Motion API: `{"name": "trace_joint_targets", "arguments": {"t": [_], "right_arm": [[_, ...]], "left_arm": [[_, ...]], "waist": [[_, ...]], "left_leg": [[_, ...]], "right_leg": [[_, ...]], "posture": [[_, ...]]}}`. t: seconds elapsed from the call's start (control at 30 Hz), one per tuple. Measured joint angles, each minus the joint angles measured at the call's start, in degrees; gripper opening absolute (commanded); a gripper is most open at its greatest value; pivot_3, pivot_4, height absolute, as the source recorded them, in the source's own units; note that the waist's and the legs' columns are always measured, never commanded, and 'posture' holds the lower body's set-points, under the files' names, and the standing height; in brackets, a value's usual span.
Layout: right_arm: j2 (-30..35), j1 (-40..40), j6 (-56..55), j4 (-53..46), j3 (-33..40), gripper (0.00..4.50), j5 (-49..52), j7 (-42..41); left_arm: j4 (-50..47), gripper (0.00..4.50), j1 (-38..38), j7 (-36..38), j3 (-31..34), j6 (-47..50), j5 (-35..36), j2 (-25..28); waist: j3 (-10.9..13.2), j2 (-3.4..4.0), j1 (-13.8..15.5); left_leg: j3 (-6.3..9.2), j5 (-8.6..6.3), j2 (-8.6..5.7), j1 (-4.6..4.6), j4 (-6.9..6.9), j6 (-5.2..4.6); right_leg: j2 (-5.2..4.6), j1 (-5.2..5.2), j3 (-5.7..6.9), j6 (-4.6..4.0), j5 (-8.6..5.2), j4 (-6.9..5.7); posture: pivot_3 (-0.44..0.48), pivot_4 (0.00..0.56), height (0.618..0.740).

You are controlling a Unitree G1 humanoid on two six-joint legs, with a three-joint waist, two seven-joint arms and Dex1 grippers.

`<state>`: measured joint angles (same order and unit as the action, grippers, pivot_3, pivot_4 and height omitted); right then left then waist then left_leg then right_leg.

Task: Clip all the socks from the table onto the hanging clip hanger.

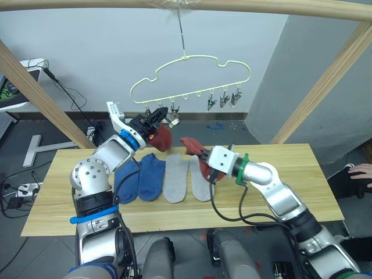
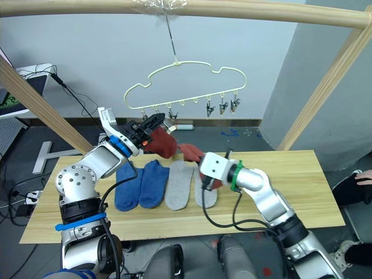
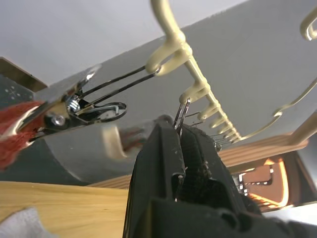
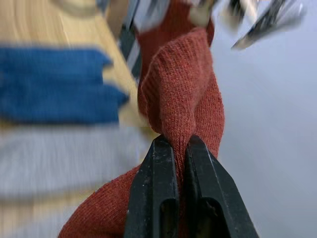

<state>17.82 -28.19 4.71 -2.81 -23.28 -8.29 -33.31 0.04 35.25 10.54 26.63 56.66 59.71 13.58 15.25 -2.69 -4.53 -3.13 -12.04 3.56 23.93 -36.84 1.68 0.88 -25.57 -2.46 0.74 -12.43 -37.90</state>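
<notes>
Okay so starting at the fingers: the right gripper [image 4: 181,148] is pinching a fold of a rust-red sock [image 4: 183,94], black fingers [image 4: 158,198] squeezed nearly together on the knit, and it's holding that sock up just above the table [image 1: 279,174], a bit right of the row. The left gripper [image 1: 152,119] is reaching up to the left end of the clip hanger [image 1: 192,78], and its fingers [image 3: 163,163] are clamped narrow on the wire tail of one metal clip [image 3: 181,113]. Another rust-red sock [image 1: 163,138] is hanging right there at those left clips; I'm guessing it's already clipped, but I can't tell for sure.

Progress-wise I'd say it's early. Two blue socks [image 1: 142,177] and two grey socks [image 1: 186,180] are lying flat side by side on the table, untouched, and the three clips [image 1: 224,100] on the right end of the hanger are dangling empty.

Materials: the socks are soft ribbed knit, floppy, folding wherever they get grabbed. The hanger is thin pale-yellow wire with a wavy top, hung by a long thin wire from a round wooden pole [image 1: 261,7]. The clips are small shiny springy metal, swinging freely. The table is pale planked wood, smooth.
</notes>
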Motion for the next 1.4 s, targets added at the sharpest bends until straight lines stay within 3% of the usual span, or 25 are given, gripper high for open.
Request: {"name": "trace_joint_targets", "arguments": {"t": [0.17, 0.73, 1.2, 1.23, 1.3, 1.4], "right_arm": [[-2.46, -2.22, 0.84, 1.17, 0.17, 0.04, -0.46, 1.14], [-2.22, -4.49, -2.15, 2.52, 0.25, 0.04, -3.58, 0.95], [-3.35, -4.50, -2.23, 2.85, 0.28, 0.00, -3.72, 0.72], [-3.60, -4.50, -2.17, 2.89, 0.34, 0.00, -3.42, 0.67], [-5.40, -4.42, -0.54, 2.92, 1.24, 0.00, -1.27, 0.34], [-6.83, -4.41, 2.10, 2.92, 2.23, 0.81, 1.40, -0.57]], "left_arm": [[-0.76, 0.00, -0.42, -1.01, -0.61, 0.52, 1.29, 0.01], [-2.36, 0.00, -1.90, 0.10, -2.88, 0.52, 3.01, 0.60], [-4.21, 4.25, -5.48, -0.80, -1.73, 1.59, 7.95, 3.06], [-4.35, 4.46, -5.62, -1.24, -1.26, 1.65, 8.36, 3.42], [-5.21, 4.46, -7.01, -1.96, -0.26, 1.96, 10.05, 5.14], [-6.38, 4.50, -9.06, -2.53, 0.52, 2.46, 11.68, 6.69]], "waist": [[0.00, 0.00, 0.28], [0.00, 0.00, 0.38], [0.00, 0.00, 0.52], [0.00, -0.01, 0.60], [-0.01, -0.01, 0.58], [-0.01, -0.02, 1.12]], "left_leg": [[-0.08, 0.00, -0.03, 0.01, -0.02, 0.00], [-0.09, 0.00, -0.02, 0.02, 0.01, 0.00], [-0.05, 0.00, 0.00, 0.06, 0.02, 0.01], [-0.04, 0.00, 0.01, 0.06, 0.02, 0.01], [-0.03, -0.01, 0.04, 0.04, 0.03, 0.01], [0.01, -0.01, 0.04, 0.06, 0.03, 0.01]], "right_leg": [[-0.15, 0.04, -0.06, 0.00, 0.00, 0.11], [-0.02, 0.02, 0.00, -0.01, 0.00, 0.09], [-0.03, -0.01, 0.02, -0.01, 0.00, 0.09], [-0.02, -0.01, 0.03, -0.01, 0.00, 0.09], [-0.03, -0.01, 0.00, -0.01, 0.00, 0.06], [-0.03, -0.03, 0.04, -0.01, 0.00, 0.07]], "posture": [[-0.045, 0.263, 0.740], [-0.046, 0.249, 0.740], [-0.021, 0.237, 0.740], [-0.005, 0.235, 0.740], [-0.005, 0.235, 0.740], [-0.005, 0.235, 0.740]]}}
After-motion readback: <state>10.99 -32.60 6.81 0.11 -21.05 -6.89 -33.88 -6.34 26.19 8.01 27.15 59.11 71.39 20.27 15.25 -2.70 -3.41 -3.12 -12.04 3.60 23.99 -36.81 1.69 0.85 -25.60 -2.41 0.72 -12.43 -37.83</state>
